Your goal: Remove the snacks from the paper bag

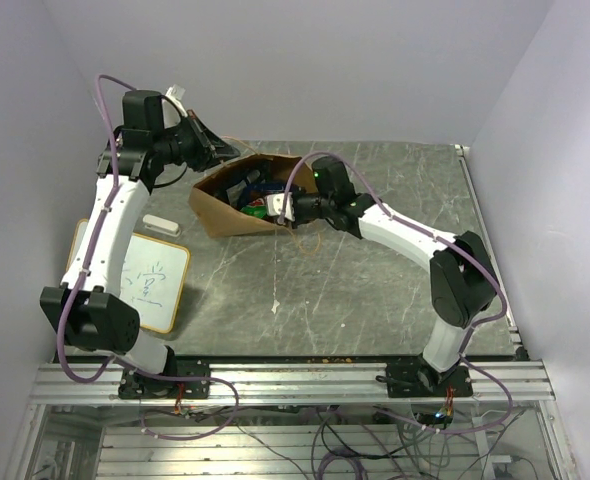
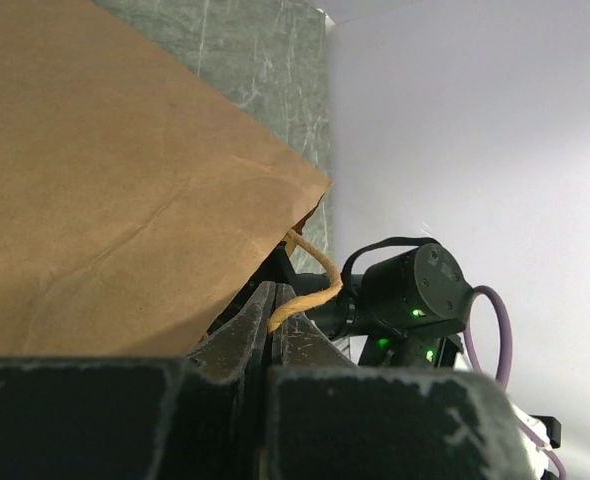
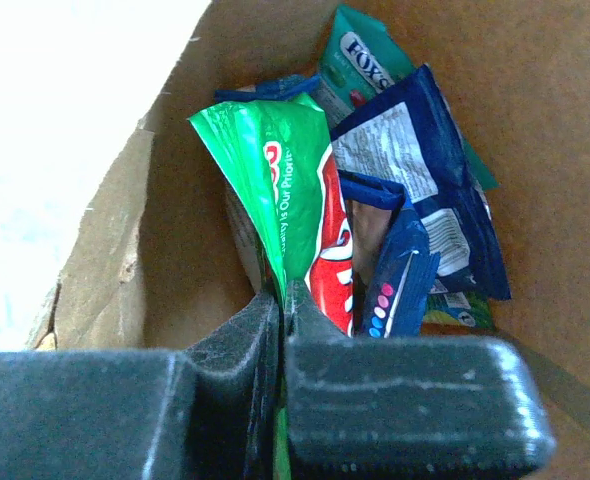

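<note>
Whiteboard [image 1: 145, 285] lies by the bench's [image 1: 375, 300] left edge, well apart from the work.

Left pincer [image 1: 207, 143] is up near the far left corner. Wrist view shows its jaws pressed together on the string handle [image 2: 310, 270] at the rim of the paper bag [image 2: 125, 180]. I read this as a hold to steady the mouth.

Paper bag sits toward the far edge, left of centre, with its mouth gaping toward the right arm. I cannot tell how far it leans.

Right pincer [image 1: 280, 208] is inside the mouth. Its jaws are closed on the near end of the green packet [image 3: 285, 190], the one with the red logo. The packet's long axis runs straight ahead of the fingers, deeper into the bag. Blue packets [image 3: 415, 170] stand just right of it, touching or overlapping it.

My judgement: the pick is made and the right arm does the pull, straight back along that axis and out through the mouth. The neighbours may drag along.
</note>
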Controlling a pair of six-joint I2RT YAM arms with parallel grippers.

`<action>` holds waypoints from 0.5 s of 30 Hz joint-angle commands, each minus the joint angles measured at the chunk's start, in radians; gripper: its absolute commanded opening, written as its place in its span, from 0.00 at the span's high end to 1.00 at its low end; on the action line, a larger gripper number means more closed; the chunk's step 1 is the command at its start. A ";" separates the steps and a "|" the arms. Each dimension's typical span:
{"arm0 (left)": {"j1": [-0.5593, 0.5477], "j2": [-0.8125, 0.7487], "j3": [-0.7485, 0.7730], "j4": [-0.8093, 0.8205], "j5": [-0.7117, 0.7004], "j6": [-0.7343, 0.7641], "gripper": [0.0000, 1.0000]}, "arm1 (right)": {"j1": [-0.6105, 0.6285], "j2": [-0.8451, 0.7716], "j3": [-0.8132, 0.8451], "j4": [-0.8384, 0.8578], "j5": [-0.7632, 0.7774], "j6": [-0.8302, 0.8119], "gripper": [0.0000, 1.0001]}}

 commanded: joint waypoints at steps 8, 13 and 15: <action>-0.003 0.014 0.056 -0.022 0.048 0.069 0.93 | -0.001 -0.041 0.109 0.041 0.074 0.154 1.00; 0.003 0.017 0.062 -0.041 0.056 0.096 0.93 | 0.001 -0.073 0.130 0.074 0.080 0.266 1.00; 0.007 0.017 0.068 -0.053 0.051 0.111 0.93 | 0.003 -0.099 0.120 0.097 0.095 0.302 1.00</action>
